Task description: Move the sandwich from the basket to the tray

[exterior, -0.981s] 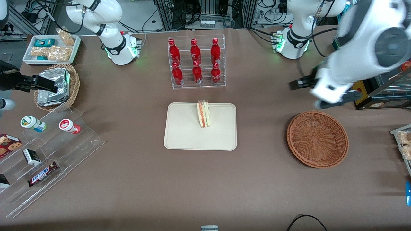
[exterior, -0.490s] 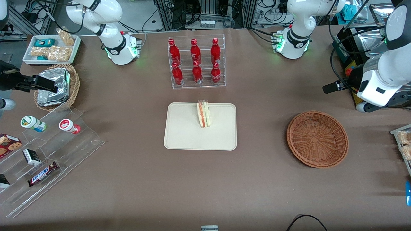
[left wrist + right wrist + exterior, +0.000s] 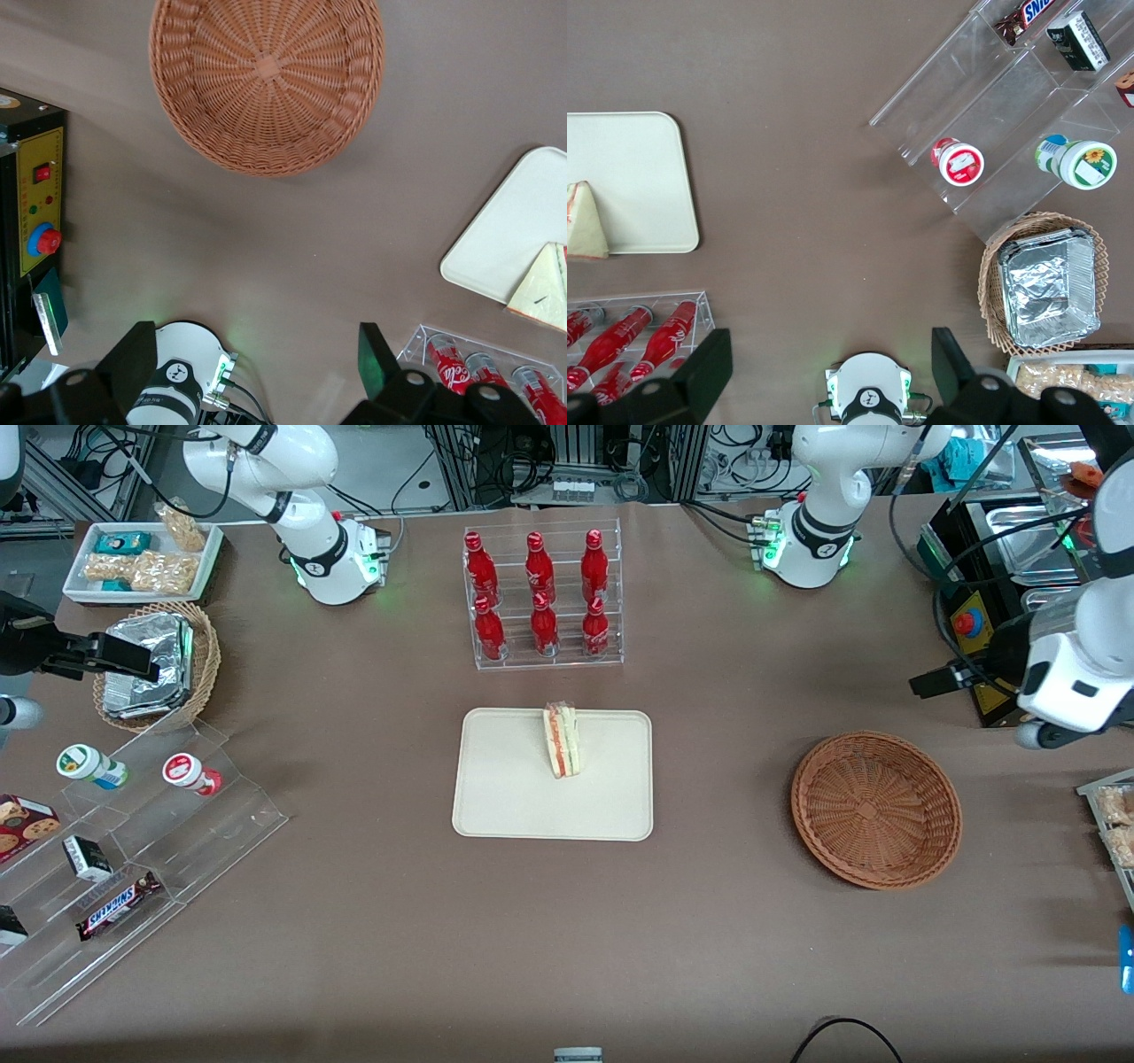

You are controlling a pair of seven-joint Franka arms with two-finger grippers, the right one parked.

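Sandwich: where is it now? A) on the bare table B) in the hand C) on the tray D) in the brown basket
C: the sandwich stands on the tray; the basket holds nothing, and the hand, open, is up above the table toward the working arm's end.

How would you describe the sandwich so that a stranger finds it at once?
Look at the middle of the brown table, where a big cream tray lies nearer the front camera than the rack of red bottles. The sandwich stands on the tray's edge nearest that rack, a pale wedge with an orange stripe. The open gripper hangs over the table, holding nothing.
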